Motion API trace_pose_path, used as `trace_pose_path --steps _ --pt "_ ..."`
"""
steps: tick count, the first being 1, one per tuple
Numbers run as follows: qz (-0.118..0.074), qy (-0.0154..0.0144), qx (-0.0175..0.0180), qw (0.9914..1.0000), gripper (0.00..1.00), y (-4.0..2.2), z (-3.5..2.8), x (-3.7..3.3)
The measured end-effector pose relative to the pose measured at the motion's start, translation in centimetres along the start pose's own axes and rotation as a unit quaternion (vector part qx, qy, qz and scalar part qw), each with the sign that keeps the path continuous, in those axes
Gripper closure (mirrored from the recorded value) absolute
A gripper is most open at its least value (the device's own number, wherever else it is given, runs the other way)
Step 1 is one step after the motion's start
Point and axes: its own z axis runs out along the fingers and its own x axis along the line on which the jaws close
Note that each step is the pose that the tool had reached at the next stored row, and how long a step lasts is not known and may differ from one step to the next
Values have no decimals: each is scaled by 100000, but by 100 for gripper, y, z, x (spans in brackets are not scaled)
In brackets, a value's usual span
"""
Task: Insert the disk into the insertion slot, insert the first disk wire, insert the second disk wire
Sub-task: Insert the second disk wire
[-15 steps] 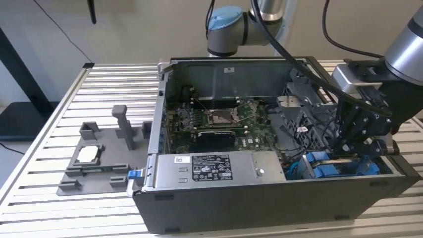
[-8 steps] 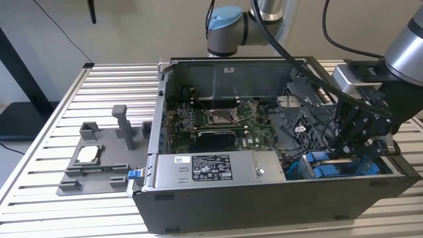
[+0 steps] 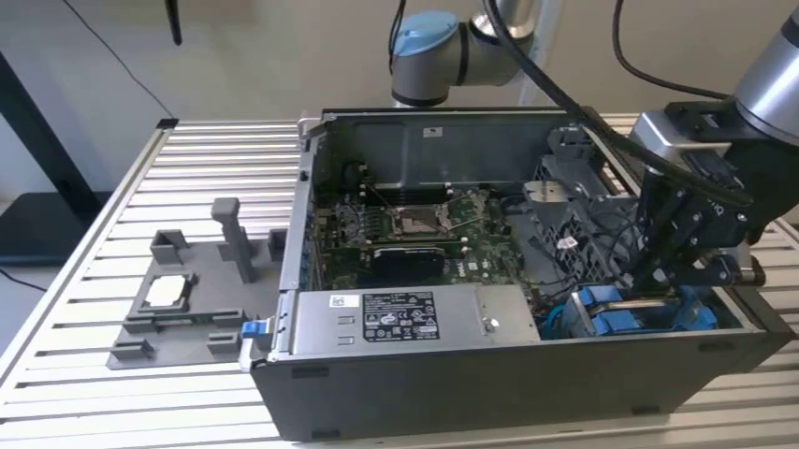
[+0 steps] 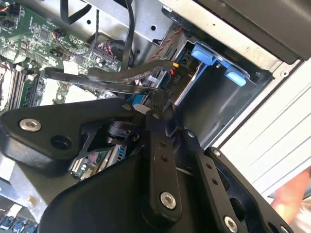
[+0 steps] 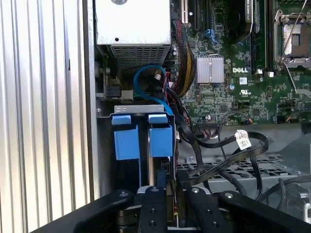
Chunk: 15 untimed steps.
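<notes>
One claw (image 3: pixel 684 271) — reaching down at insertion slot (image 3: pixel 637 313).

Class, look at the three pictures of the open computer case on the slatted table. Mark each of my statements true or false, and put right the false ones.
1. The computer case lies with its open side up. True.
2. The hand hangs over the grey fixture. False: it is down inside the case, at the end with the blue tabs, on the exterior view's right.
3. The processor socket holds a fan. False: in the exterior view it is bare and uncovered.
4. A grey fixture lies on the slatted table beside the case, on the exterior view's left. True.
5. A black cable with a white tag loops beside the insertion slot. True.
</notes>
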Motion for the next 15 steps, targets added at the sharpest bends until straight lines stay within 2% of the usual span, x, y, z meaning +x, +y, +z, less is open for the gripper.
trace_pose_path --steps 9,15 --pt "1 0 0 100000 76 5 -102 -9" --pt "3 0 1 100000 76 5 -109 -10"
